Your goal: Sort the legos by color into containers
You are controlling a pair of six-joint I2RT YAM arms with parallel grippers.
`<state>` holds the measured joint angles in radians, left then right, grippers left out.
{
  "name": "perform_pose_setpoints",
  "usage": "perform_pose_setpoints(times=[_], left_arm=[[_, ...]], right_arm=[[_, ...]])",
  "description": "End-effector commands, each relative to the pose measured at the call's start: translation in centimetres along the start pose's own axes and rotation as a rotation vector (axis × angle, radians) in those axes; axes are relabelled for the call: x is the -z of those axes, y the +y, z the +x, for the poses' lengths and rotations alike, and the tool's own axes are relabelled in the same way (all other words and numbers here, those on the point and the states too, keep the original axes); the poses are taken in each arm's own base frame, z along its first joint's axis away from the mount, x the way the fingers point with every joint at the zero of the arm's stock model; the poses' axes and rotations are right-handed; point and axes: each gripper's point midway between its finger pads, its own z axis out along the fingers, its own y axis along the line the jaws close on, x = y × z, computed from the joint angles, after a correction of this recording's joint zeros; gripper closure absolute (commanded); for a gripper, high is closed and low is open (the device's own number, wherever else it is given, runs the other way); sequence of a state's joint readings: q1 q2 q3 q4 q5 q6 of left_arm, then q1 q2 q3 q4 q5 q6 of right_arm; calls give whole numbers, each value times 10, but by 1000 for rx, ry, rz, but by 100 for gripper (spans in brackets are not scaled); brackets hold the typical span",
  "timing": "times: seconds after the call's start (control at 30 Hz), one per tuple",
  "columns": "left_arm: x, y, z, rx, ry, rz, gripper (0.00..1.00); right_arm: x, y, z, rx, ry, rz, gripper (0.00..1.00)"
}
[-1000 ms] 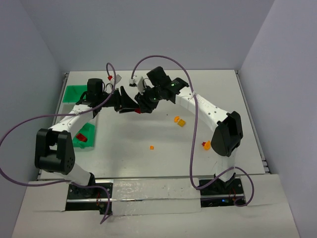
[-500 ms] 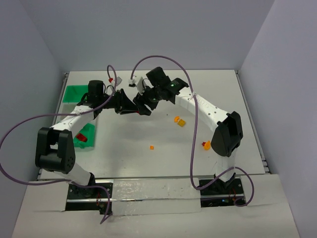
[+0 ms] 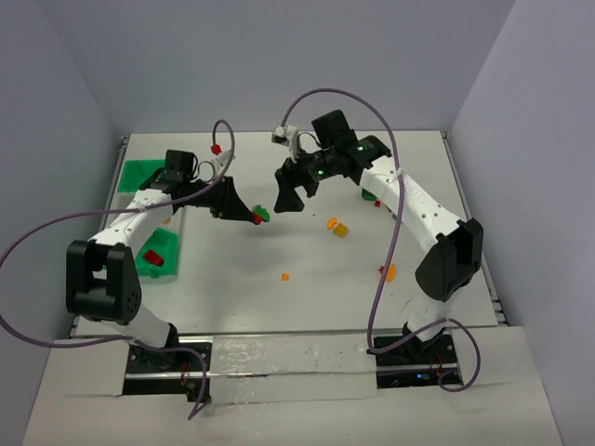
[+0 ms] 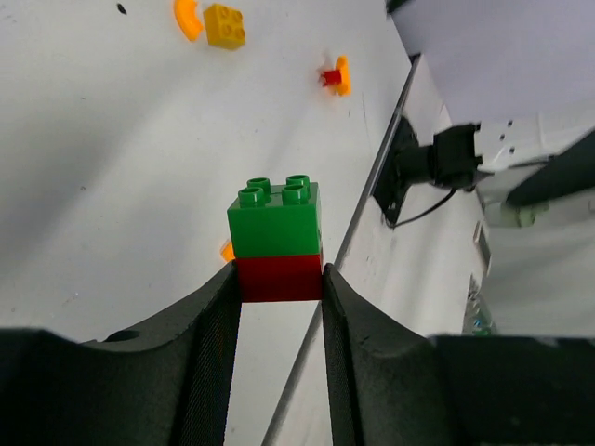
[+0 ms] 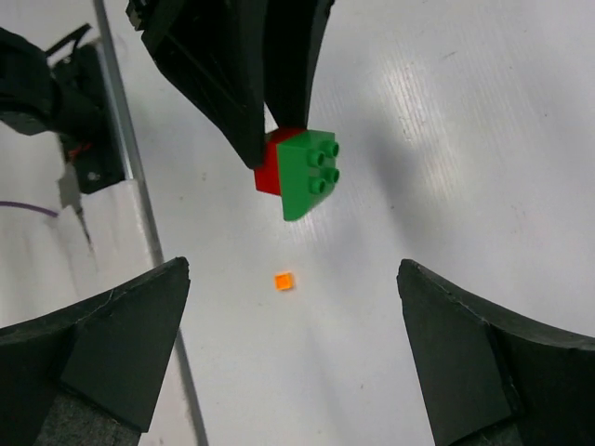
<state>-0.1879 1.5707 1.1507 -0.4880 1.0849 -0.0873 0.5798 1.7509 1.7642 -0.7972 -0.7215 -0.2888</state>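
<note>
Left gripper point(image 4: 279, 275) clamped on 1 red brick point(image 4: 279, 282), 1 green brick point(image 4: 276, 223) stacked on it, right of containers point(image 3: 139, 173). Right gripper point(image 5: 291, 269) jaws wide apart, empty, further right. Beyond: 1 yellow brick point(image 3: 340, 229), 3 orange bits point(image 3: 284, 276); bare table point(image 3: 232, 279) between.

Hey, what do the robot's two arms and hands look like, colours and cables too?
The left arm and right arm have white links and bulky black joints, each trailed by a purple cable. The left hand and right hand are black, their tapered fingers finely ribbed inside. A small green light shows near the right wrist.
</note>
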Motion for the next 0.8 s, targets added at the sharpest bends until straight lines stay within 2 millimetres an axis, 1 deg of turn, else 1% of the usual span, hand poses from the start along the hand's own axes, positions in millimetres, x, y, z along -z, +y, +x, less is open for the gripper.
perform_pose_setpoints(times=[0.0,0.03,0.1,0.13,0.2,0.27,0.4,0.53,0.6,0.67,0.77], left_arm=[[16,-41,3,-268,-14,105,100],[17,-45,3,-290,-17,113,100],[20,-55,3,-353,-32,125,100],[20,-56,5,-363,-33,131,100],[23,-66,6,-411,-45,141,100],[21,-75,9,-449,-45,146,100],[17,-83,15,-457,-35,162,100],[12,-91,19,-448,-32,178,100],[11,-95,19,-452,-37,183,100],[11,-97,18,-452,-40,183,100],[11,-100,17,-457,-44,188,100]], right_arm=[[11,42,4,-46,-25,-191,2],[9,45,5,-57,-24,-219,2],[6,55,8,-90,-27,-295,11],[4,58,9,-106,-29,-322,12],[1,58,10,-123,-31,-336,15],[-2,58,12,-135,-39,-339,16],[-2,59,6,-138,-68,-341,17],[-3,65,0,-112,-73,-339,21],[-5,67,0,-107,-69,-343,24],[-7,72,0,-102,-62,-362,29],[-10,75,3,-99,-45,-378,32]])
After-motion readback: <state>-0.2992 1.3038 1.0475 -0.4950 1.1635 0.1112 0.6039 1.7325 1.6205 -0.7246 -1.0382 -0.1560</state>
